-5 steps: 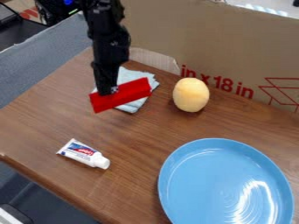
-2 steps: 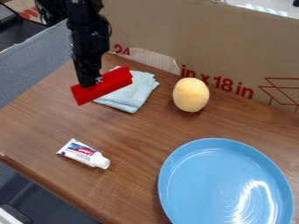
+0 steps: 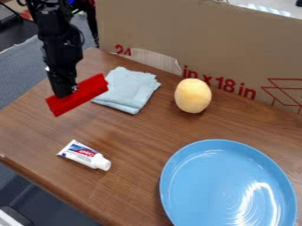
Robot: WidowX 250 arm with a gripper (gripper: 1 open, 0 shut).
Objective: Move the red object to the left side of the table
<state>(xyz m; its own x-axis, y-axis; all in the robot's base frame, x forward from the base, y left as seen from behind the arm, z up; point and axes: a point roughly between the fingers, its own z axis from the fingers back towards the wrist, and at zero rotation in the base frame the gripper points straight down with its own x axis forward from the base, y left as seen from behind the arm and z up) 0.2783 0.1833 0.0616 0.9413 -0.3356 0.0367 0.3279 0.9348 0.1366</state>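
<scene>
The red object (image 3: 78,94) is a bright red oblong block, tilted, held just above the left part of the wooden table (image 3: 130,141). My black gripper (image 3: 58,88) comes down from above and is shut on the block's left end. The block's right end points up toward the light blue cloth (image 3: 127,89). The fingertips themselves show in front of the block.
A folded light blue cloth lies right of the block. A yellow round fruit (image 3: 193,95) sits mid-table, a blue plate (image 3: 228,188) at the front right, a toothpaste tube (image 3: 85,156) at the front left. A cardboard box (image 3: 213,44) lines the back. The table's left edge is close.
The gripper has carried the red block leftward, from over the blue cloth to the left part of the table. Nothing else has moved.
</scene>
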